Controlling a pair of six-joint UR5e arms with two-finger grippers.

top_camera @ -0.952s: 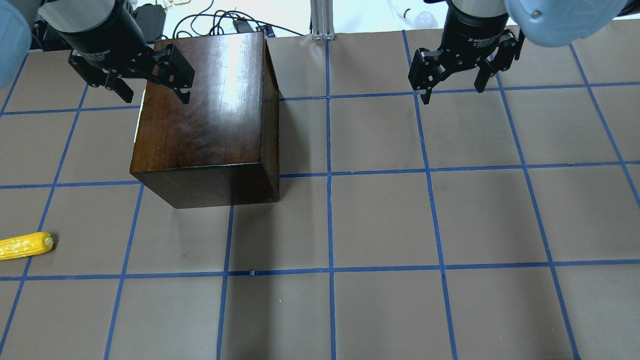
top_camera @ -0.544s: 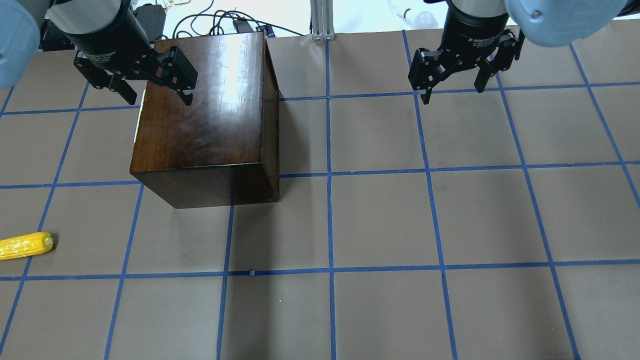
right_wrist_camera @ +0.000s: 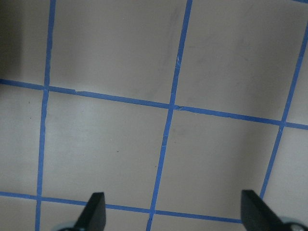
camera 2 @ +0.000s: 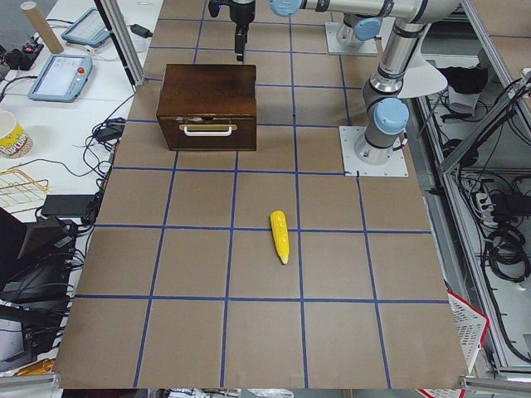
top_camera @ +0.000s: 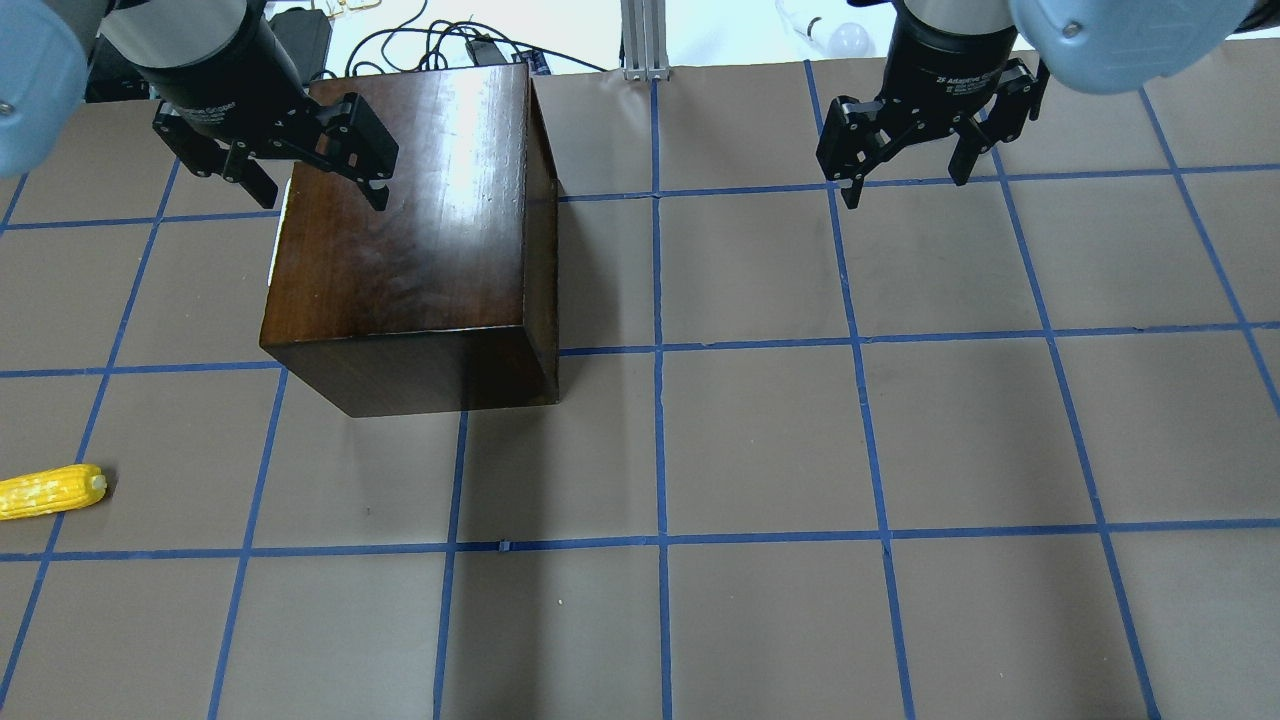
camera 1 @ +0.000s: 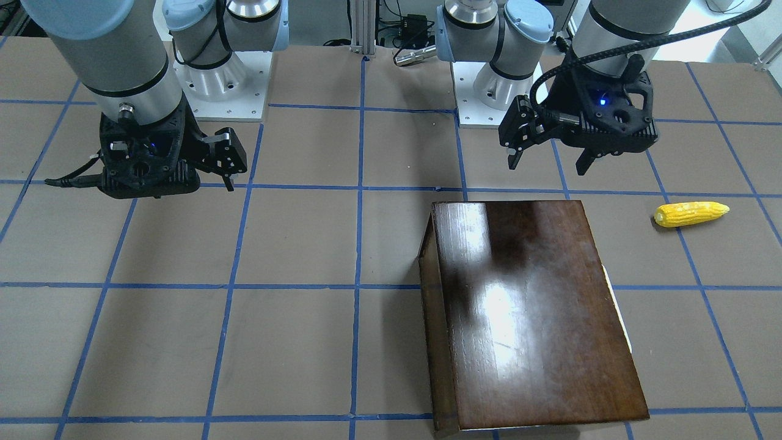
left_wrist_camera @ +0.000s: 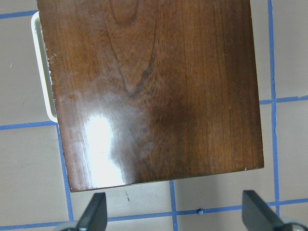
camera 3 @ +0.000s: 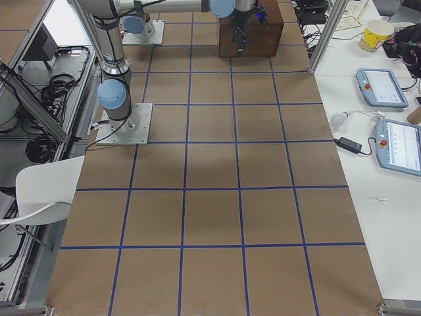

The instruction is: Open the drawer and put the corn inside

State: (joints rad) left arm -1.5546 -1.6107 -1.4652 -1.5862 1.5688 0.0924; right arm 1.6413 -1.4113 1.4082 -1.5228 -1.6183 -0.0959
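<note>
The drawer [camera 2: 207,135] is pushed fully into the dark, glossy cabinet [top_camera: 400,240]. Its front faces the robot's left end of the desk [top_camera: 760,440], and a pale handle [camera 2: 209,128] lies across it. The corn [top_camera: 50,491] lies flat on the desk on that same side, well apart from the cabinet, with its tapered end pointing away from it. Nothing touches the corn.

The left pincer [top_camera: 322,200] hangs above the cabinet's edge nearest the robot. Its fingers are spread wide and hold nothing. Its wrist view looks straight down on the polished cabinet top, with the handle showing at one side.

The right pincer [top_camera: 908,190] hangs over bare desk well to the other side of the cabinet. It too is spread wide and holds nothing, and only the brown desk cover and blue tape lines lie beneath it.
</note>
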